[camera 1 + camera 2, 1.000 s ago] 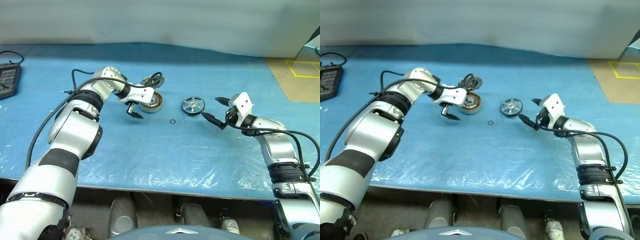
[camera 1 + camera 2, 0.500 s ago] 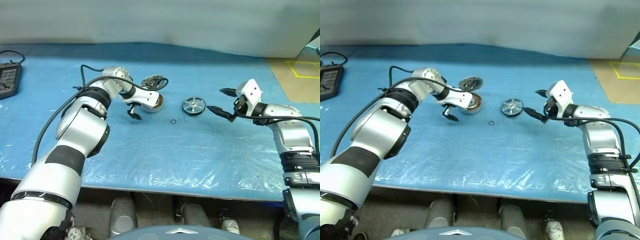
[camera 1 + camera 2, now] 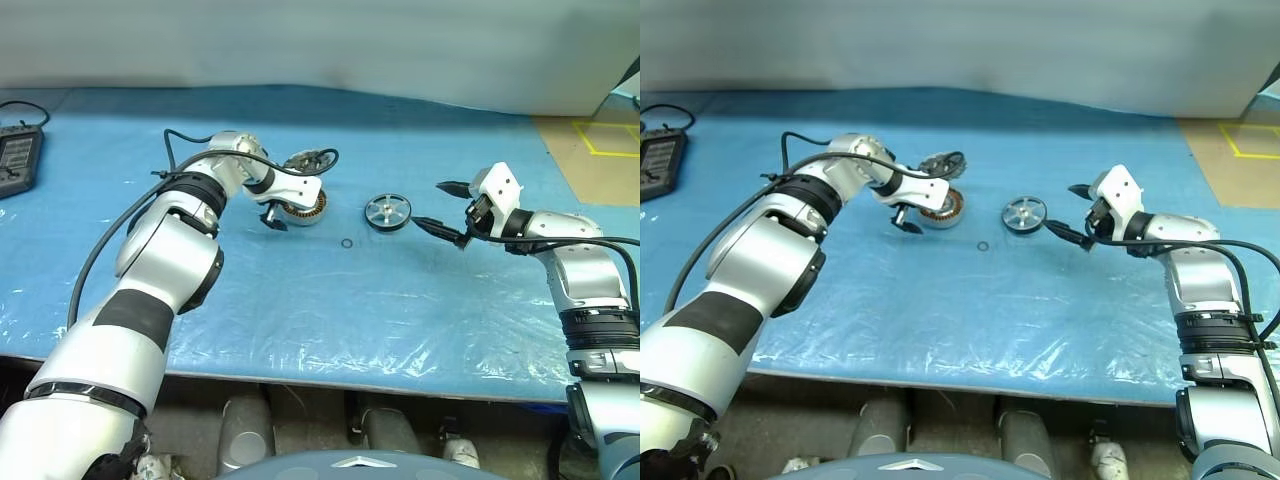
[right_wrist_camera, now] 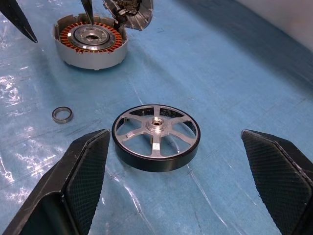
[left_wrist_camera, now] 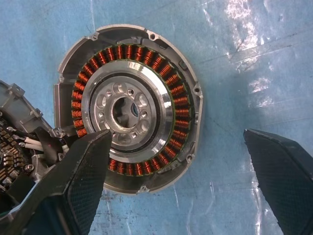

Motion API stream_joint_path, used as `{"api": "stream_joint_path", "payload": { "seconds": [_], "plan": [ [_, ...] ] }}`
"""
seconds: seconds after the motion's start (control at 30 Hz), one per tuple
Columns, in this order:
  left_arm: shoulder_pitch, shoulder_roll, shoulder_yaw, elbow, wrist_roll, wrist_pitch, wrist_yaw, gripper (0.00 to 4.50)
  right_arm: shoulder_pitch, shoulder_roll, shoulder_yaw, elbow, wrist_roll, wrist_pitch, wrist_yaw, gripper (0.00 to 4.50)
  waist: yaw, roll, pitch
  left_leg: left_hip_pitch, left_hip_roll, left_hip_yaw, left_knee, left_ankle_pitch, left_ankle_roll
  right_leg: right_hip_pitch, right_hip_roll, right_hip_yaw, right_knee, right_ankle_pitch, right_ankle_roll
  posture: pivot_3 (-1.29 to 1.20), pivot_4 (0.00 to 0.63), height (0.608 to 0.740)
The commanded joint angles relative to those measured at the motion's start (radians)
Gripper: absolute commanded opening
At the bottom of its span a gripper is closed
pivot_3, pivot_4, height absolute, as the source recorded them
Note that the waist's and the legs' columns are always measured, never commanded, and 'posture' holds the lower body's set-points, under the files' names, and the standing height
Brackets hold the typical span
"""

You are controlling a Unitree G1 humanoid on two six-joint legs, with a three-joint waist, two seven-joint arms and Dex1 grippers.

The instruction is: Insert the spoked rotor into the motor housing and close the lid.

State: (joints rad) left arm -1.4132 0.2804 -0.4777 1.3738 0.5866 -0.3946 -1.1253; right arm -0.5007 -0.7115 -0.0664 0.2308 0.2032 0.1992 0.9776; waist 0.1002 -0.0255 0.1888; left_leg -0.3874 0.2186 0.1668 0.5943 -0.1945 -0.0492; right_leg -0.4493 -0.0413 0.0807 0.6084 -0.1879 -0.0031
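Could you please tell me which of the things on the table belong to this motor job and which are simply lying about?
For the job:
spoked rotor
motor housing
lid, behind the housing

Lying about:
small ring between housing and rotor
black device at the table's far left edge

You can't see the whole lid (image 3: 303,160): the left arm and its cable cover part of it, and the left wrist view cuts it off at the edge. The left gripper (image 3: 272,220) hides the housing's (image 3: 303,207) near-left rim. The black device (image 3: 17,158) runs off frame.
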Motion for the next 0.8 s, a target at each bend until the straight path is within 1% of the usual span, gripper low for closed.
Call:
{"api": "stream_joint_path", "payload": {
  "seconds": [0.03, 0.4, 0.57, 0.67, 0.73, 0.8],
  "plan": [
    [0.002, -0.013, -0.007, -0.001, 0.009, -0.004, 0.006, 4.5, -0.004, -0.013, -0.025, -0.047, 0.021, -0.002, -0.005, 4.48, 0.0, 0.0, 0.0, 0.0, 0.0, 0.0, 0.0, 0.0, 0.0, 0.0, 0.0, 0.0, 0.0, 0.0, 0.0, 0.0, 0.15, 0.74],
    [0.035, -0.037, -0.035, 0.005, 0.056, 0.013, 0.049, 4.5, 0.021, -0.012, -0.035, -0.07, 0.025, -0.002, -0.017, 4.48, 0.0, 0.0, 0.0, 0.0, -0.001, -0.001, 0.0, 0.0, 0.0, 0.001, 0.0, 0.0, 0.0, 0.0, 0.0, 0.0, 0.15, 0.74],
    [0.052, -0.048, -0.033, 0.007, 0.053, 0.021, 0.039, 4.5, 0.025, -0.011, -0.036, -0.079, 0.028, -0.003, -0.026, 4.48, 0.0, 0.0, 0.0, 0.008, -0.001, -0.001, -0.001, 0.0, 0.0, 0.008, -0.001, -0.001, -0.002, 0.0, 0.0, 0.0, 0.15, 0.74],
    [0.055, -0.047, -0.037, 0.007, 0.053, 0.007, 0.005, 3.92, 0.03, -0.012, -0.039, -0.085, 0.03, -0.003, -0.029, 4.5, -0.001, 0.0, 0.0, 0.01, -0.004, -0.001, -0.002, 0.0, 0.0, 0.01, -0.004, 0.0, -0.003, -0.001, 0.001, 0.0, 0.15, 0.74],
    [0.055, -0.045, -0.044, 0.004, 0.061, -0.004, 0.021, 3.35, 0.032, -0.012, -0.041, -0.087, 0.029, -0.004, -0.032, 4.5, -0.001, 0.0, 0.0, 0.01, -0.005, -0.001, -0.002, 0.0, 0.0, 0.01, -0.005, 0.0, -0.003, -0.001, 0.001, 0.0, 0.15, 0.74],
    [0.058, -0.042, -0.055, 0.004, 0.072, -0.011, 0.038, 2.65, 0.03, -0.011, -0.04, -0.085, 0.029, -0.005, -0.034, 4.5, -0.002, 0.0, 0.0, 0.01, -0.007, -0.001, -0.003, 0.0, 0.0, 0.011, -0.006, 0.0, -0.003, -0.002, 0.001, 0.0, 0.15, 0.74]
  ]
}}
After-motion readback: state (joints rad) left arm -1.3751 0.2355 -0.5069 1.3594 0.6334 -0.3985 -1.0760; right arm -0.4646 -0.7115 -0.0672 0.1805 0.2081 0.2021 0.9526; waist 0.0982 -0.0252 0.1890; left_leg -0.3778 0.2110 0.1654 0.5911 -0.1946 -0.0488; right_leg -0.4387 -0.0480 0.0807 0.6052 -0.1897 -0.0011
